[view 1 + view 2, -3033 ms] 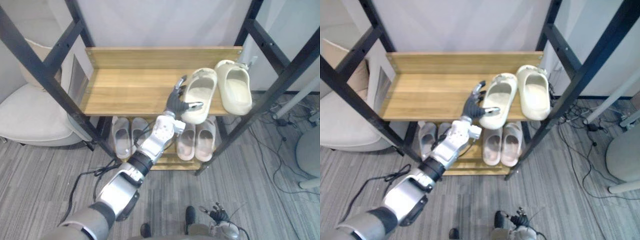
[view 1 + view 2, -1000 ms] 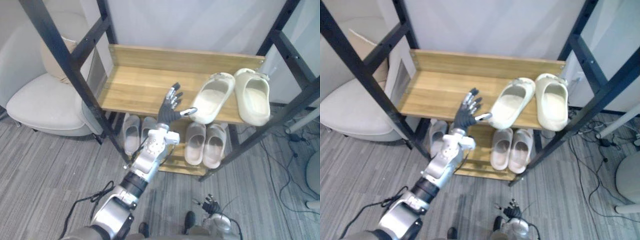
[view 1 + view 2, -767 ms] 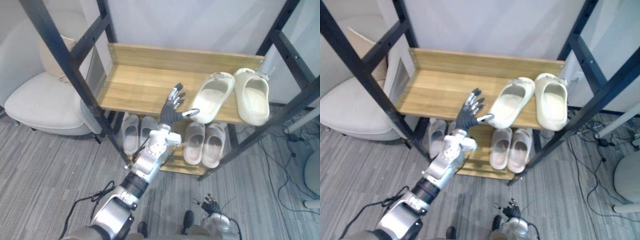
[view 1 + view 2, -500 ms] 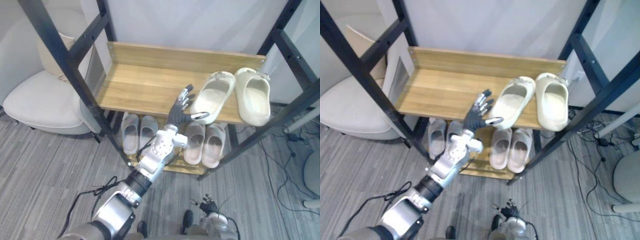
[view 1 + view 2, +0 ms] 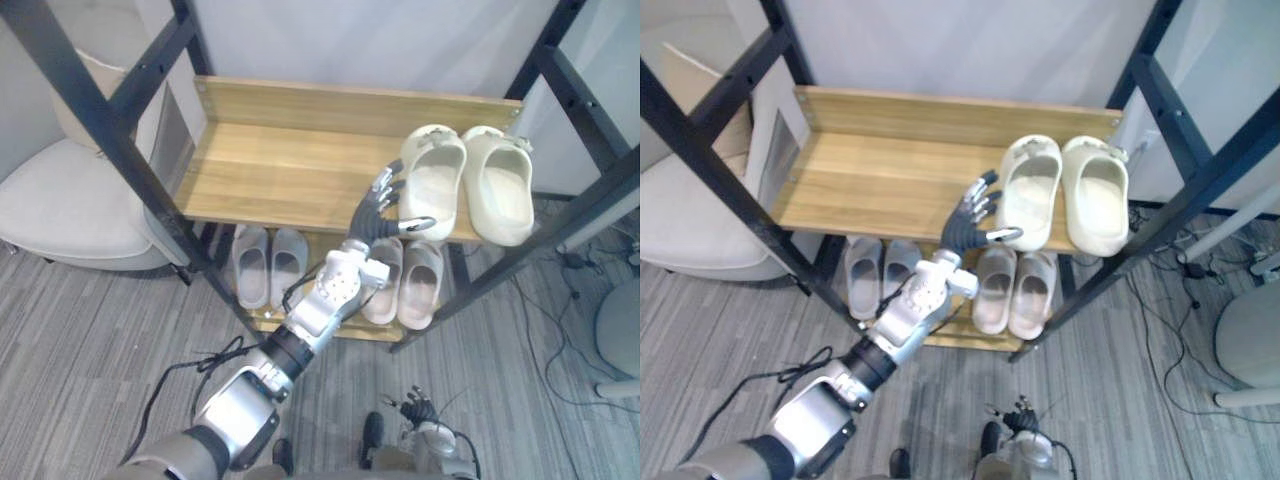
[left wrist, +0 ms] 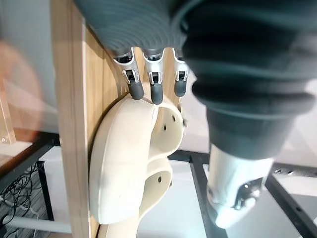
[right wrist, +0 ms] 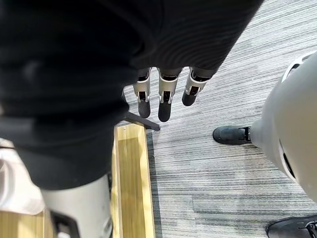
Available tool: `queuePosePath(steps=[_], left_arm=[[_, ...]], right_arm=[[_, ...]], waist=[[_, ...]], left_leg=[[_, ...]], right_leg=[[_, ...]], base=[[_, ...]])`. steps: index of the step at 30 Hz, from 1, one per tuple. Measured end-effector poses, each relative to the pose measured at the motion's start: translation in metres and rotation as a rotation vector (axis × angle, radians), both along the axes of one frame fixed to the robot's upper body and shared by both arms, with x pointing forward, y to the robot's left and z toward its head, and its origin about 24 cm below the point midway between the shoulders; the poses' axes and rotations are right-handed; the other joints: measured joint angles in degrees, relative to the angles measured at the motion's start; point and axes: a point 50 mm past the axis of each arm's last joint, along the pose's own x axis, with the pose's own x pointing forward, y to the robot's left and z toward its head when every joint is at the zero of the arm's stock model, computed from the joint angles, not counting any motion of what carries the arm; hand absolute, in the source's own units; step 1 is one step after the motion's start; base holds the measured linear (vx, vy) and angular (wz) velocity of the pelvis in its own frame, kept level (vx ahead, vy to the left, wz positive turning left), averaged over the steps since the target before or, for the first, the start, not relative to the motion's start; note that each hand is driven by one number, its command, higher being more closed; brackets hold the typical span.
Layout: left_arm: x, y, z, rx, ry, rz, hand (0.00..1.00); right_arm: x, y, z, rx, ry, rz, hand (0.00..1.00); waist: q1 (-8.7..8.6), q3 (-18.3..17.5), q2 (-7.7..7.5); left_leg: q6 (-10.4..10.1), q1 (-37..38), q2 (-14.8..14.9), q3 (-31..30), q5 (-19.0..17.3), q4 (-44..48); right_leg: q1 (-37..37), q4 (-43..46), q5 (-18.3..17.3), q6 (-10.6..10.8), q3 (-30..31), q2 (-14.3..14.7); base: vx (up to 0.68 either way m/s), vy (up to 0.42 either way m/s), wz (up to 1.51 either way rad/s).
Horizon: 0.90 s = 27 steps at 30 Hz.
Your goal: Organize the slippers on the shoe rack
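Note:
Two cream slippers stand side by side at the right end of the shoe rack's top wooden shelf (image 5: 270, 170), toes to the back. My left hand (image 5: 383, 208) is open, its straight fingers (image 6: 156, 91) against the left side of the left cream slipper (image 5: 430, 185) and its thumb by the heel. The right cream slipper (image 5: 498, 195) lies close beside it. On the lower shelf sit a grey pair (image 5: 268, 278) and a pinkish pair (image 5: 418, 285), the latter partly behind my arm. My right hand (image 7: 164, 99) hangs open low over the floor.
Black slanted frame posts (image 5: 110, 140) flank the rack on both sides. A beige chair (image 5: 70, 200) stands to the left. Cables (image 5: 590, 280) and a round grey base (image 5: 620, 330) lie on the carpet to the right. The left half of the top shelf is bare wood.
My left hand has moved right along the shelf's front. The left cream slipper, slanted before, now lies straight and parallel to its mate. The camera has also shifted.

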Motion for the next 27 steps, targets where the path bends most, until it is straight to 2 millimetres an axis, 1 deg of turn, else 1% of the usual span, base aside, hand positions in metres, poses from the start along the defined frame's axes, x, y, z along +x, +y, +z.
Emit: queuePosePath(steps=[2, 4, 11, 18, 22, 26, 27], left_arm=[[0.0, -0.005, 0.001, -0.005, 0.01, -0.002, 0.0], [0.0, -0.006, 0.001, -0.008, 0.014, 0.003, 0.0], [0.003, -0.002, 0.0, -0.014, 0.025, 0.029, 0.0], [0.004, 0.0, 0.003, -0.019, 0.028, 0.024, 0.0], [-0.003, 0.004, 0.001, -0.049, 0.04, -0.001, 0.0], [-0.011, 0.017, 0.0, -0.098, 0.043, -0.031, 0.0], [-0.019, 0.014, 0.004, -0.097, 0.02, -0.083, 0.0]], right_arm=[[-0.001, -0.003, 0.0, -0.003, 0.001, -0.014, 0.0], [0.0, -0.003, 0.0, -0.002, -0.001, -0.017, 0.0], [-0.001, -0.008, 0.0, -0.003, -0.002, -0.05, 0.0], [0.0, -0.007, 0.0, 0.0, -0.003, -0.047, 0.0], [0.0, -0.006, 0.001, 0.005, -0.005, -0.039, 0.0], [0.006, -0.002, 0.002, 0.006, -0.016, -0.014, 0.0], [0.006, 0.001, 0.002, 0.002, -0.013, 0.014, 0.0]], waist=[[0.0, 0.0, -0.04], [0.0, 0.0, -0.05], [0.18, 0.0, -0.06], [0.14, 0.1, 0.14], [0.12, 0.3, 0.51], [0.19, 0.3, 0.55], [0.61, 0.3, 0.7]], left_leg=[[0.0, 0.0, 0.0, 0.1, 0.0, 0.0], [0.0, 0.1, 0.1, 0.2, 0.0, 0.0], [-0.2, 0.8, 0.4, 1.3, -0.4, 0.0], [-0.2, 0.7, 0.4, -0.3, -0.4, 0.0], [-0.1, 0.7, 0.4, -2.5, -0.3, 0.1], [0.1, -0.3, 0.1, -4.7, -0.2, 1.0], [0.4, -1.5, -0.4, -6.3, 0.5, 1.6]], right_leg=[[0.0, 0.0, 0.0, 0.0, 0.1, 0.0], [0.0, 0.0, 0.0, 0.0, 0.2, 0.1], [0.2, 0.0, 0.0, 0.0, 1.1, 0.4], [0.8, 0.0, 0.0, 0.0, -0.8, 0.4], [2.0, 0.0, 0.0, 0.0, -3.4, 0.3], [2.6, 0.2, 0.0, 0.0, -6.0, 0.0], [2.7, 0.4, 0.0, 0.0, -6.3, -0.8]], base=[[0.0, 0.0, 0.0], [-0.01, -0.004, -0.04], [-0.01, -0.007, -0.08], [0.0, -0.005, 0.1], [0.01, 0.004, 0.27], [0.01, 0.009, 0.33], [0.01, 0.023, 0.48]])
